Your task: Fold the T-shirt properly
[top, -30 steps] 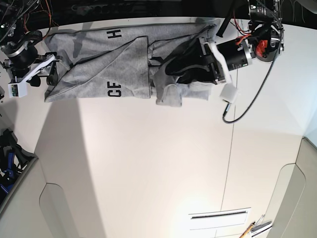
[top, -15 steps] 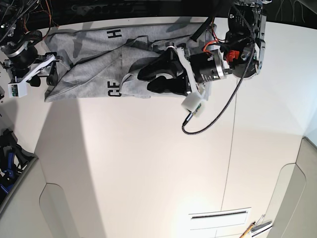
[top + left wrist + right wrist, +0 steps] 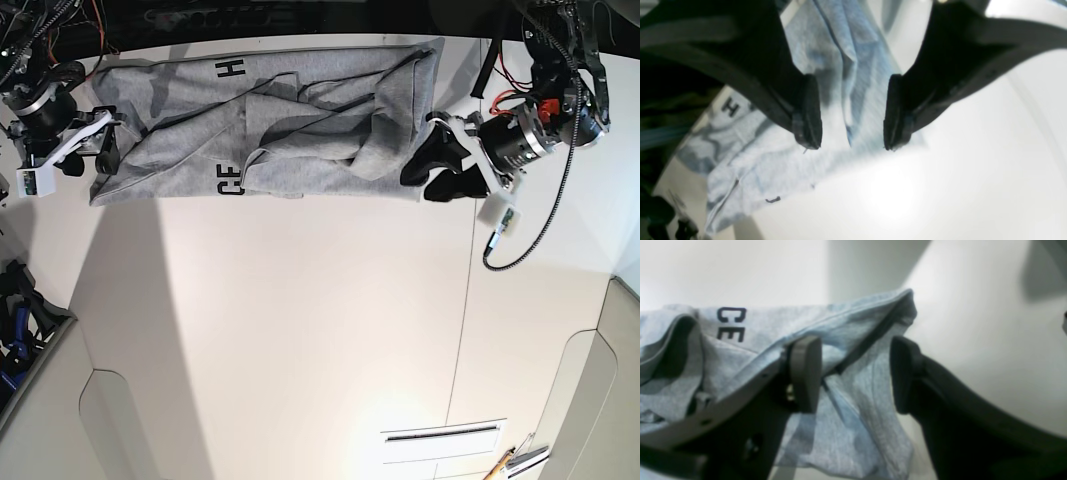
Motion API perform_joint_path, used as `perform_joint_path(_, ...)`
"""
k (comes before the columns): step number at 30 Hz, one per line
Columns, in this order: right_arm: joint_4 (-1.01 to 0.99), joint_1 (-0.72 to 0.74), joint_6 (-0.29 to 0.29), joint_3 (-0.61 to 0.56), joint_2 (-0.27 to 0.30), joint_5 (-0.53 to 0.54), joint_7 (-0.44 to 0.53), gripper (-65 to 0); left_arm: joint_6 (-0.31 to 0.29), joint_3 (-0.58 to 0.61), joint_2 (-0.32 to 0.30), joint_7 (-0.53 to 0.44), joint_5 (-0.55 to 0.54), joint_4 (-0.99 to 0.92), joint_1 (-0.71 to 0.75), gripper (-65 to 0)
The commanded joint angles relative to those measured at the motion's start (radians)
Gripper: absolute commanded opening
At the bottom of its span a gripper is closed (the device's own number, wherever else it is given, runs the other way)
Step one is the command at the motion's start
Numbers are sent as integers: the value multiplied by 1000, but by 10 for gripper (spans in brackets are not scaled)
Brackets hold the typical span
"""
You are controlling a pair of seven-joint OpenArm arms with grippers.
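Matt grey cloth T-shirt

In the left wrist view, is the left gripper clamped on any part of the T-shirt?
No. The left gripper has its jaws apart with a clear gap between them, and the T-shirt lies on the table beyond, not pinched.

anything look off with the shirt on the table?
Yes. The T-shirt is not flat: its middle and the side near the left gripper are bunched in rumpled overlapping folds, and the lettering is broken up by a fold. Both the left gripper and the right gripper are open, holding nothing.
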Motion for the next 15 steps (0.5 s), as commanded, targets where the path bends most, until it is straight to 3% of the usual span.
perform_joint_path(1, 20, 5, -2, 5, 8, 14, 24, -325, -8, 2, -5, -30, -24, -13, -10, -319)
perform_joint_path(10, 20, 4, -2, 5, 8, 14, 23, -325, 21, 69, -2, -34, -82, -72, -29, -319)
perform_joint_path(15, 20, 5, -2, 5, 8, 14, 23, -325, 61, 153, -3, -41, 11, -75, -42, -319)
